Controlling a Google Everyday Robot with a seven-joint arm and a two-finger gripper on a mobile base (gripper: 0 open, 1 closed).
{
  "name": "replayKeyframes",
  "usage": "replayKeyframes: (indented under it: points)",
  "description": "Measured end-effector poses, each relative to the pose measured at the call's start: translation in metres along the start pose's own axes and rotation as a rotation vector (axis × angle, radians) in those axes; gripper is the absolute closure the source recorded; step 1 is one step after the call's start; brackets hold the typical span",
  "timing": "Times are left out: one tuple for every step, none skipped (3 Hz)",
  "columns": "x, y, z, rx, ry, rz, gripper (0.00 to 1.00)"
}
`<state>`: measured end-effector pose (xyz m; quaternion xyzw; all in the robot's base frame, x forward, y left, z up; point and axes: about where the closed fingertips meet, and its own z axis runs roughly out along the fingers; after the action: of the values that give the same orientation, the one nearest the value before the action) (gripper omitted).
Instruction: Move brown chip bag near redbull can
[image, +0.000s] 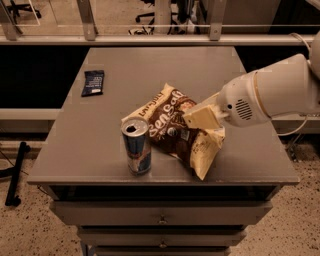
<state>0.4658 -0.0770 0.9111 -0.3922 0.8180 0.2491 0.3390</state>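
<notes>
The brown chip bag (172, 125) lies crumpled on the grey table (150, 65), just to the right of the redbull can (136, 147). Its nearest crinkled edge is close beside the can and may be touching it, though the view does not settle that. Judged from this layout, the task's main demand looks met, since bag and can sit next to each other in the front middle of the tabletop. What seems left is for the gripper (200, 117) to come away cleanly. It rests on or just over the bag's upper right part, at the end of the white arm (280, 92) reaching in from the right, and whether it grasps the bag or has let go cannot be told. The can stands upright near the table's front edge, and the bag's cream lower corner also points toward that edge, so any tug forward could risk a spill. The open room is behind and to the left, where only a small dark blue packet (93, 82) lies, well apart near the back left. The arm's own side, to the right, looks free for a retreat.
</notes>
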Motion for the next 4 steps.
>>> replayKeyframes:
  points:
    - [0.002, -0.002, -0.001, 0.003, 0.010, 0.012, 0.35]
    - [0.007, -0.012, -0.011, 0.030, 0.013, 0.020, 0.12]
    - [0.015, -0.034, -0.031, 0.079, -0.004, 0.023, 0.00]
    - [0.034, -0.077, -0.065, 0.116, -0.068, 0.015, 0.00]
